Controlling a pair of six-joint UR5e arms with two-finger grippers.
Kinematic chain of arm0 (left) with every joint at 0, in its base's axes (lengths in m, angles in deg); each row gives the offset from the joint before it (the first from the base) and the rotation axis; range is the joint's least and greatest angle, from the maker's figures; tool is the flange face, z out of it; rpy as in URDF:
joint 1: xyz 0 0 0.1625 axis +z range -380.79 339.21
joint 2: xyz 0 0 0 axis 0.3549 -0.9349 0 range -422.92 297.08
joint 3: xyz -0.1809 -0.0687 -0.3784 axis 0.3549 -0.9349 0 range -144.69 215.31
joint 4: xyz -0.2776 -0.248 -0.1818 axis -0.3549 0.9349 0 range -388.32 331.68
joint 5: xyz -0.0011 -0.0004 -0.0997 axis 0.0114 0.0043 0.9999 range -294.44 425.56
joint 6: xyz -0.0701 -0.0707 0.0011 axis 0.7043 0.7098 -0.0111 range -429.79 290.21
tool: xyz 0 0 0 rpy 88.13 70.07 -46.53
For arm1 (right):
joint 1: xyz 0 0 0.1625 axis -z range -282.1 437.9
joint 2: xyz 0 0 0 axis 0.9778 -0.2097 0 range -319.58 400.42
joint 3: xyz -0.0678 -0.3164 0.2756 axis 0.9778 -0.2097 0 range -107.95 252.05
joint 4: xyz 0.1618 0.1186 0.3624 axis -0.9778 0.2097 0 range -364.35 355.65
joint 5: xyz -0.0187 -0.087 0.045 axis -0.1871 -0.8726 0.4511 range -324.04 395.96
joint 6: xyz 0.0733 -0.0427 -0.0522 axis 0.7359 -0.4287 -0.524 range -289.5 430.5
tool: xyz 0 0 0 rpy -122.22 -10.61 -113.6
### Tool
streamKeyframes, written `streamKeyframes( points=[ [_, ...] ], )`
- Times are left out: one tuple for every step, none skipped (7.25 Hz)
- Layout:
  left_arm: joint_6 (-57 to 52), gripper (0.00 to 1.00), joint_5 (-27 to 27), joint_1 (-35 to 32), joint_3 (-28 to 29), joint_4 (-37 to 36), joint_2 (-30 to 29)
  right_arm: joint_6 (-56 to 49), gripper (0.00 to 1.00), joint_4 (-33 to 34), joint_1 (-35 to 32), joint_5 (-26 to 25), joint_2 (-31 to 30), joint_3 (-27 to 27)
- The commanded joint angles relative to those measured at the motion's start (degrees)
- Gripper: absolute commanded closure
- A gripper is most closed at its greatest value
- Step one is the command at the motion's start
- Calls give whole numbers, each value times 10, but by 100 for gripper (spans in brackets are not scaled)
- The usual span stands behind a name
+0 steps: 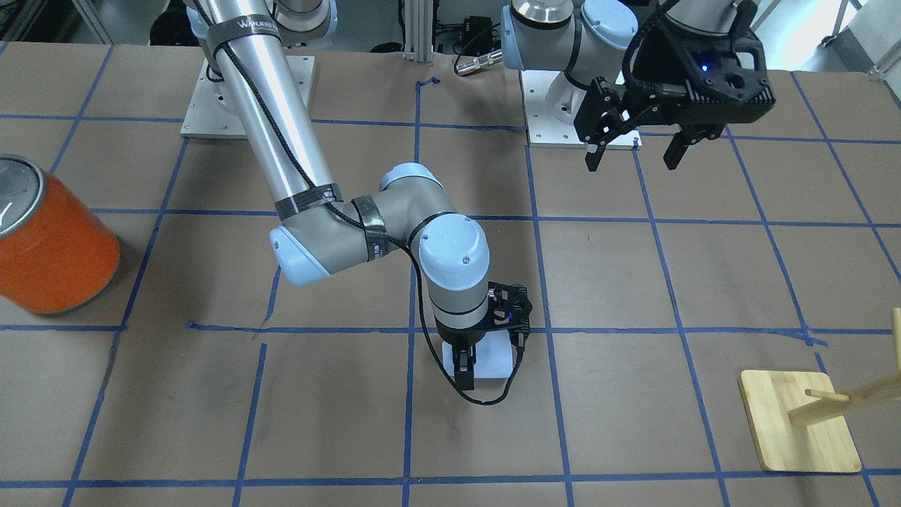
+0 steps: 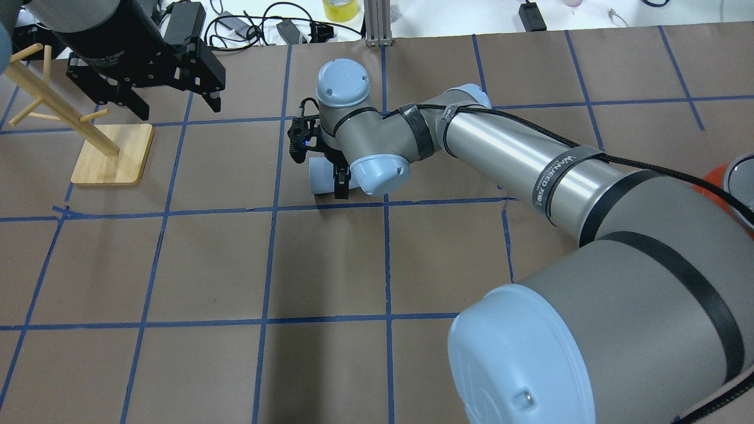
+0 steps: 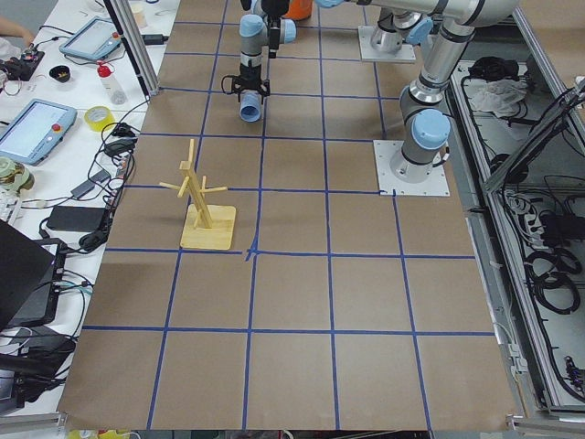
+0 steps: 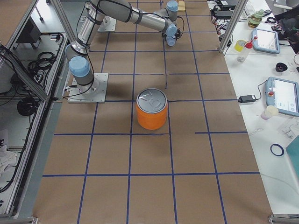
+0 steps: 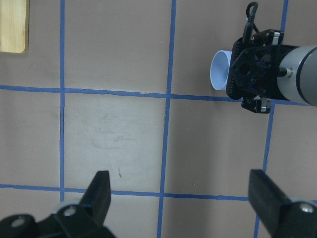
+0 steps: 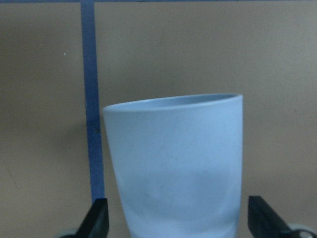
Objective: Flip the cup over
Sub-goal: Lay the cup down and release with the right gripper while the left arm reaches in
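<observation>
The pale blue-white cup (image 1: 494,360) lies on its side on the brown table, mouth toward the robot's left. It also shows in the overhead view (image 2: 321,176), the left wrist view (image 5: 220,69) and the right wrist view (image 6: 176,163). My right gripper (image 1: 479,366) points down over it. Its jaws stand open on either side of the cup, and the fingertips (image 6: 100,218) stay just off the cup's wall. My left gripper (image 1: 633,151) hangs open and empty above the table near its base, far from the cup; it also shows in the overhead view (image 2: 177,106).
A large orange can (image 1: 49,239) with a silver top stands at the robot's right end of the table. A wooden peg rack (image 1: 799,429) on a square base stands at the robot's front left. Blue tape lines grid the table.
</observation>
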Motion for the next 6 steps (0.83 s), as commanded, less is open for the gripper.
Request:
streamKeyframes(
  points=[
    [0, 0, 0, 0, 2, 2, 0, 28, 0, -4, 2, -7, -46, 8],
    [0, 0, -3, 2, 1, 8, 7, 65, 0, -29, 14, -10, -74, 19],
    [0, 0, -2, 3, 2, 17, 11, 144, 0, -77, 37, -11, -114, 35],
    [-1, 0, 11, 4, 1, 28, 12, 260, 0, -115, 65, -11, -158, 57],
    [-4, 0, 59, 17, -2, 29, 6, 343, 0, -140, 103, -12, -196, 76],
    [-12, 0, 125, 47, -25, 28, 1, 404, 0, -172, 153, -18, -226, 83]
  ],
)
